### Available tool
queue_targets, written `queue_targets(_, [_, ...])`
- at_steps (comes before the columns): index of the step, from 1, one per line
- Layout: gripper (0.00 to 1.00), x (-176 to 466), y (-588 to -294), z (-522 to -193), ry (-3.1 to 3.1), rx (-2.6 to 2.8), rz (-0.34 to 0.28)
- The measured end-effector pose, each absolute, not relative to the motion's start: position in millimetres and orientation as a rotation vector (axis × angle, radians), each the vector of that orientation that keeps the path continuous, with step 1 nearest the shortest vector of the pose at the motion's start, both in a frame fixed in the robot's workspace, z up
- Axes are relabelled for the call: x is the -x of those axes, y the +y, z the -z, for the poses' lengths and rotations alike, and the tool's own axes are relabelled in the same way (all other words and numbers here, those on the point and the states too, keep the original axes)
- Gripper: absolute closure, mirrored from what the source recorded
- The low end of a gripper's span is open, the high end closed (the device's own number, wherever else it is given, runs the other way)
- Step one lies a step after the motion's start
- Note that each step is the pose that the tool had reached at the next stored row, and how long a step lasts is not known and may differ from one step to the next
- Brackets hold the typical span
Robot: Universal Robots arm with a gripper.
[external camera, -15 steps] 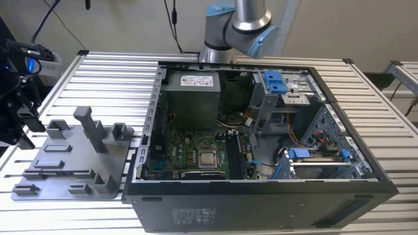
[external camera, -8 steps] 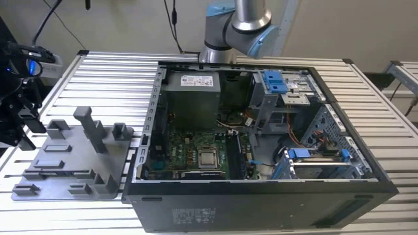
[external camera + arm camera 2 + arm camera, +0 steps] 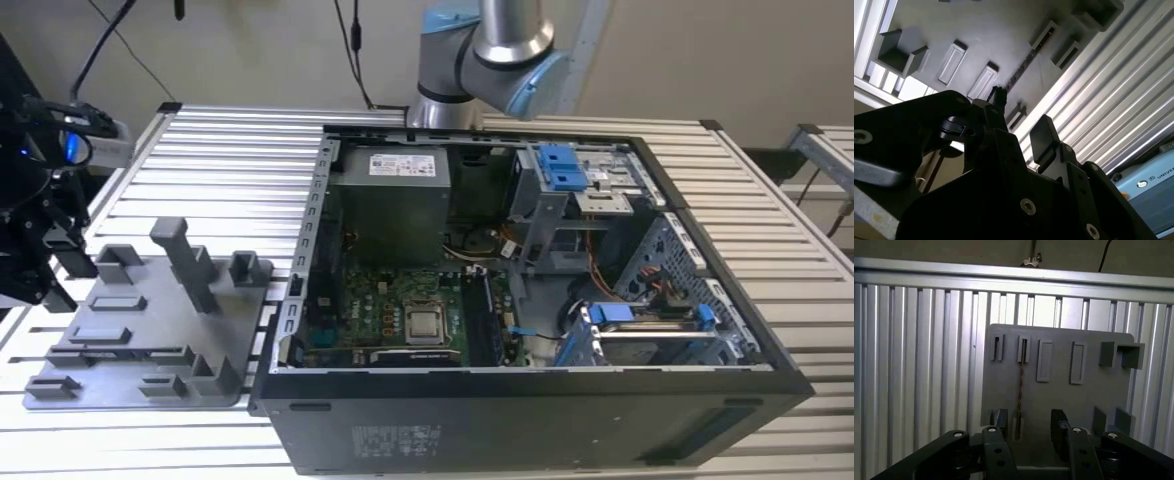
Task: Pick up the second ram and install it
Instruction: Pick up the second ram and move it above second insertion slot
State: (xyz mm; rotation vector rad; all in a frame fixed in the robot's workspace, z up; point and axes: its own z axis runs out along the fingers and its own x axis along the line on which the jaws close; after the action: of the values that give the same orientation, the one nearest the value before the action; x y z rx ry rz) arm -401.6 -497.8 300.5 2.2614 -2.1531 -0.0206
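The second ram (image 3: 1020,385) is a thin dark stick standing on edge in the grey holder plate (image 3: 1089,395), held between two small slotted blocks. In the second wrist view the ram (image 3: 1021,67) is a narrow dark line on the plate (image 3: 954,25). My gripper (image 3: 1029,424) hovers above the ram's near end, open. The stick lines up inside the gap, closer to one finger (image 3: 1000,419) than the other, and I see no contact. In the exterior view my gripper (image 3: 54,268) hangs over the far-left edge of the holder plate (image 3: 147,330).
The open computer case (image 3: 534,400) lies on the ribbed aluminium table (image 3: 214,150) toward the exterior view's right, with the green motherboard (image 3: 400,300) inside. Blue drive clips (image 3: 561,165) sit at its far side. Grey posts (image 3: 180,260) rise from the holder plate.
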Motion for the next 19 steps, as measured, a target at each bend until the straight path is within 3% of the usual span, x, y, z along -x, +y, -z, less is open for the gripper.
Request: queue_targets(19, [0.52,402.2,-497.8,-272.6,-2.157,-2.253,0.016])
